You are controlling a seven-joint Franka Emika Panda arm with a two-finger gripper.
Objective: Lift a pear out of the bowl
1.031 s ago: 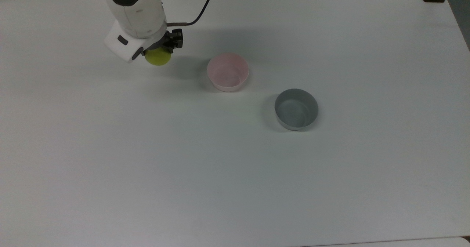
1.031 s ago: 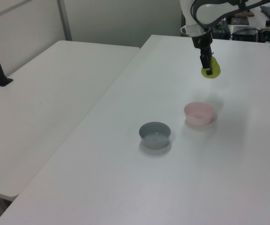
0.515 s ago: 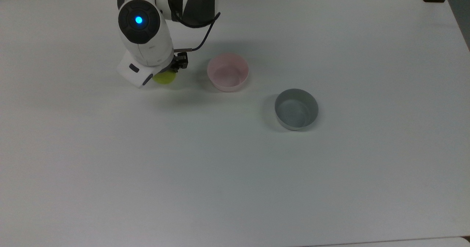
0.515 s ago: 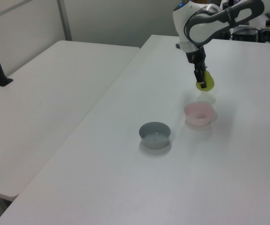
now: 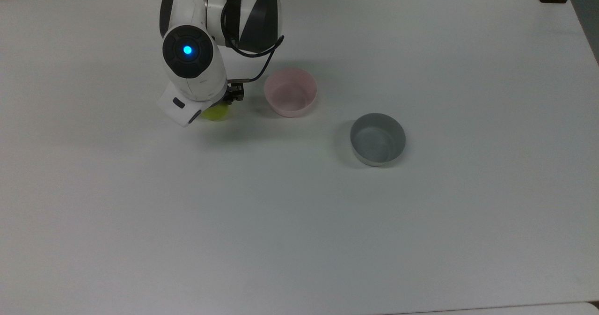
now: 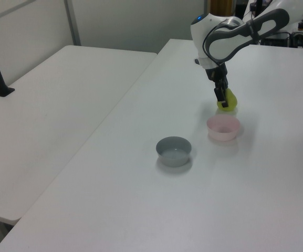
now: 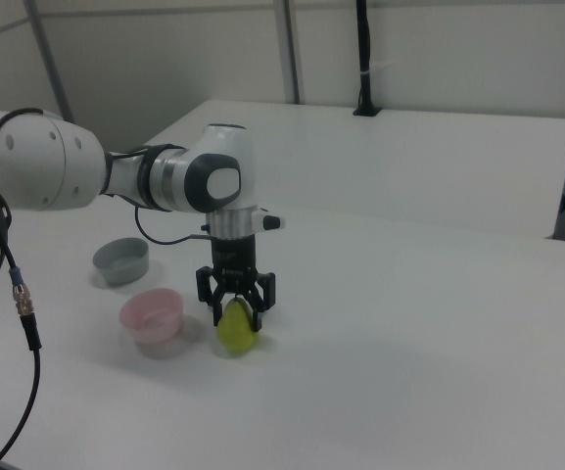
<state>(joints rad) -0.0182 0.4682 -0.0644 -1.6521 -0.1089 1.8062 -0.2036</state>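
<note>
Gripper: I'm seeing the black two-finger gripper (image 7: 235,315) pointing down at a slight tilt, fingers pinching the small yellow-green pear (image 7: 235,331).
Pear: outside the bowl, low at the white table (image 5: 299,221), its underside at or just above the surface, can't tell which.
Pink bowl: the small round pale pink bowl (image 5: 290,91) is sitting just beside the pear, on the top view's right.
Grey bowl: the round grey bowl (image 5: 377,139) is standing apart, further to the top view's right.
</note>
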